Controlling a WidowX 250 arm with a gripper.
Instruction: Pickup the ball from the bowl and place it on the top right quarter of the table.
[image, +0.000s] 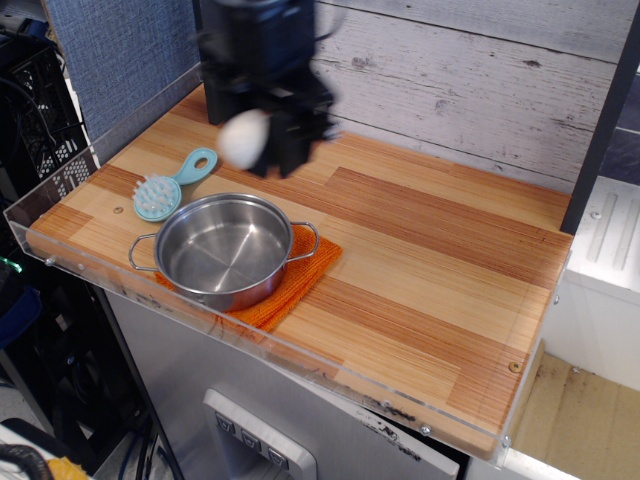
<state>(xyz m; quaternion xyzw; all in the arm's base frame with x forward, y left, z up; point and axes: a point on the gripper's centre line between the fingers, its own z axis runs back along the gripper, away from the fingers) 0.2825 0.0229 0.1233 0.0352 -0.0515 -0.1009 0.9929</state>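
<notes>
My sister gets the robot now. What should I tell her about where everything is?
Gripper: shut on the ball, up in the air above the table, blurred from moving.
Bowl: empty, on an orange cloth near the front left edge, with a light-blue brush beside it.
Done: ball is out of the bowl.
Left: carry it to the table's top right quarter, set it down, let go.

blurred black boxy arm (258, 60) with dark fingers (292, 140).
</notes>
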